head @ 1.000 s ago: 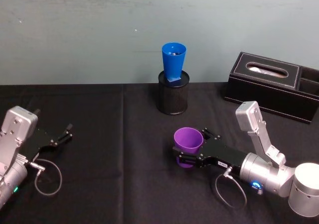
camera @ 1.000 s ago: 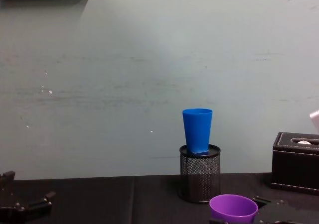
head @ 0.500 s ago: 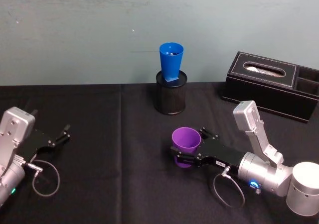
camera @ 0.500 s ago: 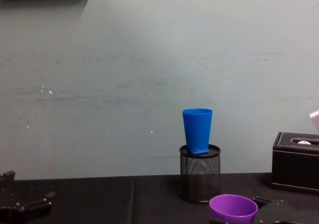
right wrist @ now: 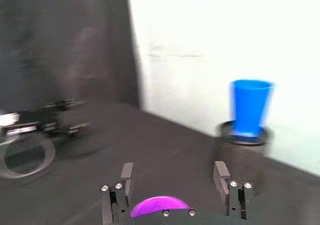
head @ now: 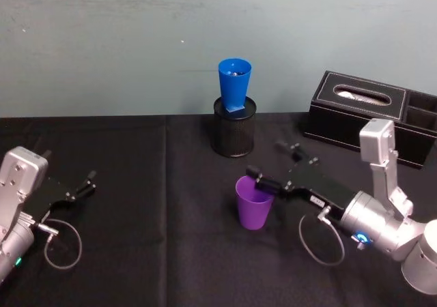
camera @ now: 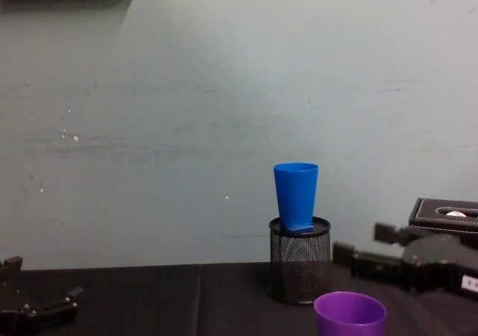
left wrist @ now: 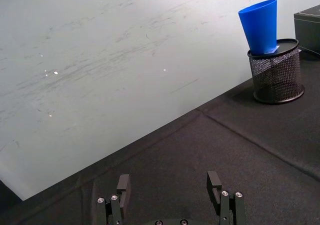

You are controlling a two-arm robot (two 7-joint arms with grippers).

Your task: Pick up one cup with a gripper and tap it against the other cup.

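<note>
The purple cup (head: pixel 253 204) stands upright on the black table, also low in the chest view (camera: pixel 349 314) and at the edge of the right wrist view (right wrist: pixel 159 206). My right gripper (head: pixel 270 159) hovers open just above and behind its rim, holding nothing; its jaws show spread in the chest view (camera: pixel 363 243) and right wrist view (right wrist: pixel 173 179). The blue cup (head: pixel 234 84) sits on the top of a black mesh pen holder (head: pixel 234 134) at the back centre. My left gripper (head: pixel 82 187) rests open at the table's left (left wrist: pixel 169 185).
A black tissue box (head: pixel 363 114) stands at the back right, close behind my right arm. A wall runs right behind the table. A cable loop (head: pixel 63 247) lies by my left arm.
My right gripper has risen from around the purple cup. The cup now stands free on the table. The left arm has not moved.
</note>
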